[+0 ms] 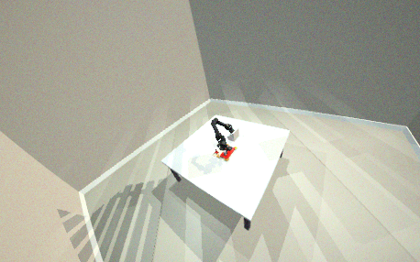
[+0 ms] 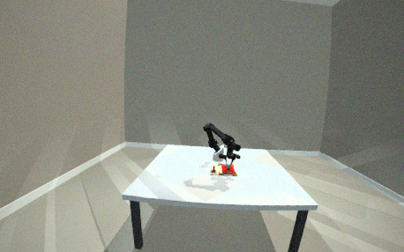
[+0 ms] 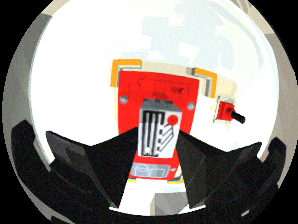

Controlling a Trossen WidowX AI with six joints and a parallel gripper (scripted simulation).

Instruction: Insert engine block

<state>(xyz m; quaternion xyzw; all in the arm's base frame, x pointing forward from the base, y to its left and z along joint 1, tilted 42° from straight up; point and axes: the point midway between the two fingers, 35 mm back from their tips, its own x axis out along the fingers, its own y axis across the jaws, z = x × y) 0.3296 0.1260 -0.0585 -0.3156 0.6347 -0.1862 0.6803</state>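
Observation:
The engine block (image 3: 159, 142) is grey, with dark slots and a red round spot on its upper face. My gripper (image 3: 157, 132) (image 2: 228, 165) is shut on it, one dark finger on each side. The red car body (image 3: 131, 112) (image 1: 226, 155) lies flat on the table under the block. The block hides the middle of the body in the wrist view, with red showing around it. The opening and the rib cannot be made out behind the block, and whether the block's lower end is inside the opening cannot be told.
Orange corner brackets (image 3: 114, 74) (image 3: 213, 90) stand at the car body's corners. A small red part with a black peg (image 3: 238, 117) sits on a pale base beside the body. A pale box (image 1: 234, 135) (image 2: 218, 154) stands near the arm on the white table (image 1: 248, 183) (image 2: 265, 189).

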